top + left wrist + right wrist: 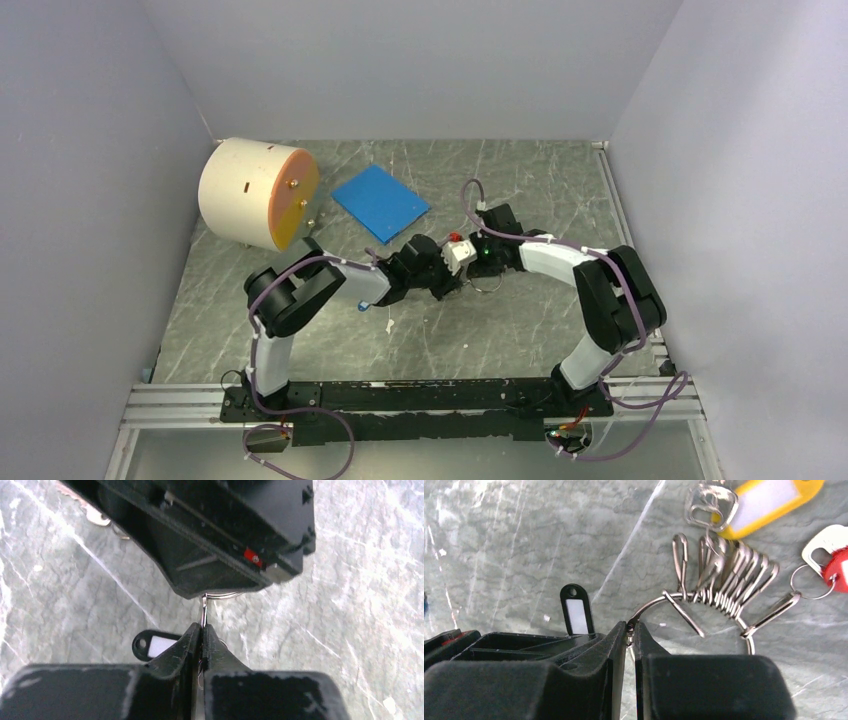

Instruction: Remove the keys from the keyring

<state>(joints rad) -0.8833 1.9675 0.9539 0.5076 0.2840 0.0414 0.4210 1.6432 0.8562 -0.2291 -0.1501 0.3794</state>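
Note:
The keyring (651, 603) is a thin silver wire loop carrying several silver snap clips (724, 575). My right gripper (629, 628) is shut on its wire at the near left. My left gripper (202, 626) is shut on a snap clip on the same wire (204, 611), facing the right gripper's black body (215, 535). A key with a red tag (838, 567) hangs from a small ring at the right. A silver key with a yellow tag (769, 497) lies beyond the clips. A black tag with a white insert (575, 611) lies on the table beside the fingers. From above, both grippers meet at the ring (488, 284).
A blue square pad (380, 200) lies behind the grippers. A large cream cylinder with an orange face (258, 193) lies at the back left. A small blue item (358, 307) sits by the left arm. Grey walls enclose the marbled table (520, 340).

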